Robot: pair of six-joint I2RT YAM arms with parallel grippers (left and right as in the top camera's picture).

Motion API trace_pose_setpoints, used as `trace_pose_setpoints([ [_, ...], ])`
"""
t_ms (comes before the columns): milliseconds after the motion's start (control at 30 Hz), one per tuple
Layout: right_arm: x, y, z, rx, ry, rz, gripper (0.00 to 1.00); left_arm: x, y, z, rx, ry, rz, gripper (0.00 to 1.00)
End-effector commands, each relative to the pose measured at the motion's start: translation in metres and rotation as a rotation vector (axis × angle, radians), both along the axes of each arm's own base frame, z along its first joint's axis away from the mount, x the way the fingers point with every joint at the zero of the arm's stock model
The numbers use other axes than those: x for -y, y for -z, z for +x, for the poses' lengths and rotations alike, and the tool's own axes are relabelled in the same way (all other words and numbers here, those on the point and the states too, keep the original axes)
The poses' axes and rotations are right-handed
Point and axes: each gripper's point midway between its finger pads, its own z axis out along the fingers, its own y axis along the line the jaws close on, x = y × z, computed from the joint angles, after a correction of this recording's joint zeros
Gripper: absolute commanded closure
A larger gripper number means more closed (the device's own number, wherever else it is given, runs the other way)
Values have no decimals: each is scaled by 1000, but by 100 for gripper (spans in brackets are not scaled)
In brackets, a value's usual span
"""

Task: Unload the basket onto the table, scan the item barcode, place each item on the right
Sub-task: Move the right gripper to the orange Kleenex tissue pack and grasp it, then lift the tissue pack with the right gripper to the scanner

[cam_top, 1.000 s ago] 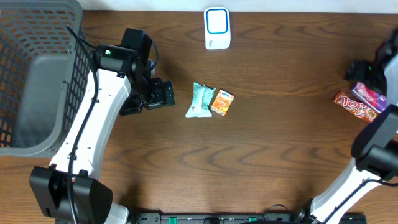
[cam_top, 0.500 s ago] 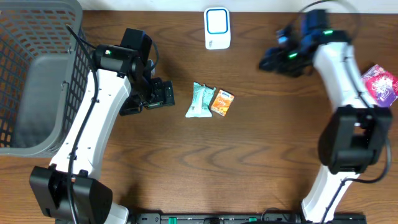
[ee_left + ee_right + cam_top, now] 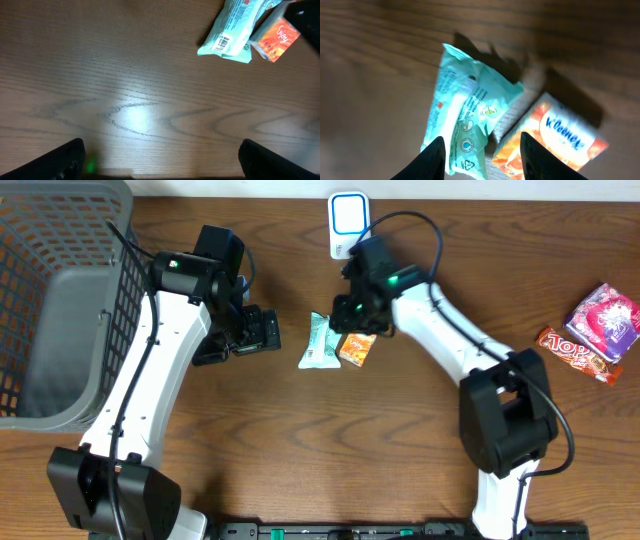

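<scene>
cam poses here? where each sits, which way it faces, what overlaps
Overhead: fixed above the table, looking straight down; left arm, right arm, grey basket and white scanner visible.
Left wrist: over the table, looking down, teal packet at top right; left claw, tips at bottom corners.
Right wrist: right above teal packet and orange Kleenex pack, looking down; right claw frames them.
Shared: all three show both packs.

Six things, one of each.
Under the right gripper's (image 3: 482, 145) jaws: teal packet (image 3: 319, 341), orange tissue pack (image 3: 357, 348); outside them: scanner (image 3: 349, 224), basket (image 3: 30, 240), red bar (image 3: 573, 354), purple packet (image 3: 608, 316).
</scene>
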Motion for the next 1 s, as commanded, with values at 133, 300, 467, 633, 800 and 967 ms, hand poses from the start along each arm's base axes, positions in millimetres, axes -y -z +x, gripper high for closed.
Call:
trace_pose_setpoints([
  [133,28,22,-12,98,292,-323,57,-3,1,0,-2,5,11,2],
  [300,31,37,-19,104,321,-337,58,-3,1,0,-2,5,11,2],
  [467,37,61,-27,104,337,-332,65,-3,1,0,-1,5,11,2],
  [633,43,61,-30,84,336,-336,96,-3,1,0,-2,5,11,2],
  [800,28,22,-24,91,206,-203,99,-3,1,0,-2,5,11,2],
  [967,38,-18,-24,86,105,-73,99,-3,1,0,-2,5,11,2],
])
